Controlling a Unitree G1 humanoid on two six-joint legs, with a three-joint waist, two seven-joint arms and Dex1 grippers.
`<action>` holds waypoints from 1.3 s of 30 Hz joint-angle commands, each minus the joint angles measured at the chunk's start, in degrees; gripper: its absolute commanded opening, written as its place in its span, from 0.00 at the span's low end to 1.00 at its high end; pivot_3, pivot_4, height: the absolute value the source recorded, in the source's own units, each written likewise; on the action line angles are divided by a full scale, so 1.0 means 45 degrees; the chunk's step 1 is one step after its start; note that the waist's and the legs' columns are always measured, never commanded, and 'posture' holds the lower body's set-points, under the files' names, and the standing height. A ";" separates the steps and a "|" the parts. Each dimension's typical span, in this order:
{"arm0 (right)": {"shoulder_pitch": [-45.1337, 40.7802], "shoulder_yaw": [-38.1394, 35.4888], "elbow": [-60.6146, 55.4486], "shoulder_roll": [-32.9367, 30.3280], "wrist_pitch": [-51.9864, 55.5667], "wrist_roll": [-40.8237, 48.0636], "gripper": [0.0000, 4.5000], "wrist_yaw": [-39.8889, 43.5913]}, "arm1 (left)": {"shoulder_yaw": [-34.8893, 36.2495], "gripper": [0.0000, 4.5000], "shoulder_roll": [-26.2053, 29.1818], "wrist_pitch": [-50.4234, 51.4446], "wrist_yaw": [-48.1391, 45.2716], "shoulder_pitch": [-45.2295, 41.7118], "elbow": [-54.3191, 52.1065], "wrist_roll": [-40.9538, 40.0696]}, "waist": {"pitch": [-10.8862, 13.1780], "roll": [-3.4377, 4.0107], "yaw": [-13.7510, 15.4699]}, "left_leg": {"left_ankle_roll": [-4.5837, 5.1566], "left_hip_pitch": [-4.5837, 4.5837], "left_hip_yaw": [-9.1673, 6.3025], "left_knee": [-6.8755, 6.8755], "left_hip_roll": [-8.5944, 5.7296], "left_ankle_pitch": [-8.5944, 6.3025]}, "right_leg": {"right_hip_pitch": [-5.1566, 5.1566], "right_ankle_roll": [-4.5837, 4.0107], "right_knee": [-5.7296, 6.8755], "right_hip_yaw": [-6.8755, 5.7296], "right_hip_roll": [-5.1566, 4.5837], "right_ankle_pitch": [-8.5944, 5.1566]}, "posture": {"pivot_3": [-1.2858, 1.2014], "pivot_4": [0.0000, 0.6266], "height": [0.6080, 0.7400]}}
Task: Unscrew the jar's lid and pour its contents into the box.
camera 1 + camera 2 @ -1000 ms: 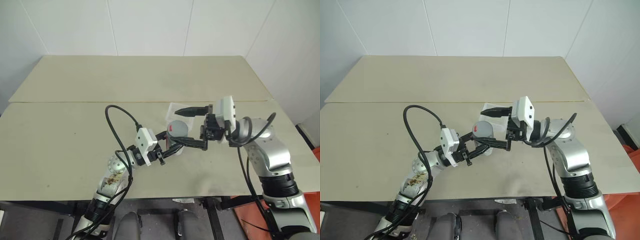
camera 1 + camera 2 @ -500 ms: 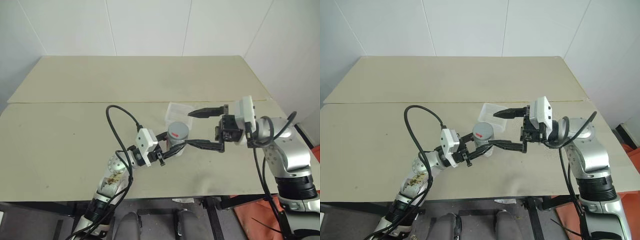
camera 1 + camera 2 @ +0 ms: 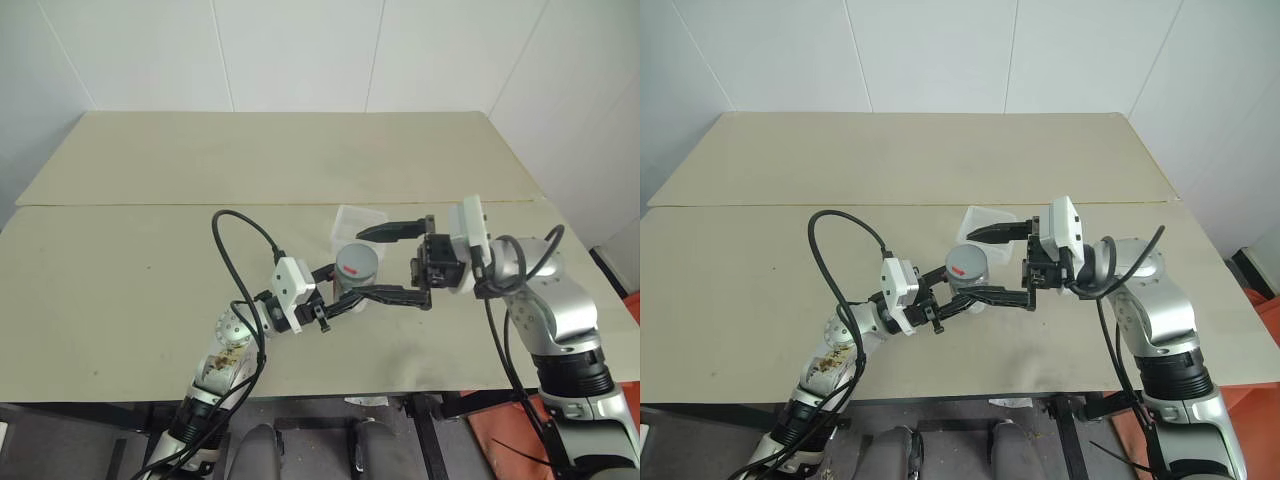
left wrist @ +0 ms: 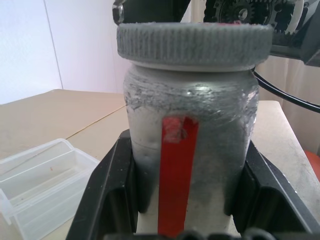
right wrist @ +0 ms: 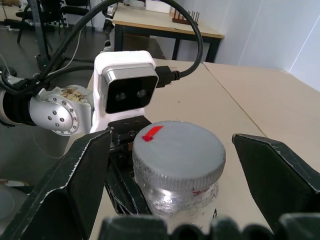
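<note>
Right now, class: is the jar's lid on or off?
On. The grey lid caps the jar, held upright in the left claw; the right claw straddles it, open.

The round grey lid [image 4: 195,44] looks matt, its rim finely ribbed. The silvery-clear cylindrical jar [image 4: 190,150] below it is glossy and streaky, its red label stripe smooth. The clear translucent plastic box [image 4: 42,180] looks smooth; the beige table [image 3: 150,270] matt.
</note>
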 commanded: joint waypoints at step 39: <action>0.1264 -0.3087 -0.0329 -0.0594 0.2127 0.0243 0.61 -0.4535 | 0.0115 0.43 0.0186 -0.0227 0.0277 0.0025 -0.0542 0.0030 | 0.0000 0.0000 0.0091 | 0.0000 -0.0015 0.0002 -0.0001 -0.0003 0.0000 | -0.0001 0.0001 -0.0010 -0.0003 -0.0008 -0.0001 | 0.52 0.24 1.00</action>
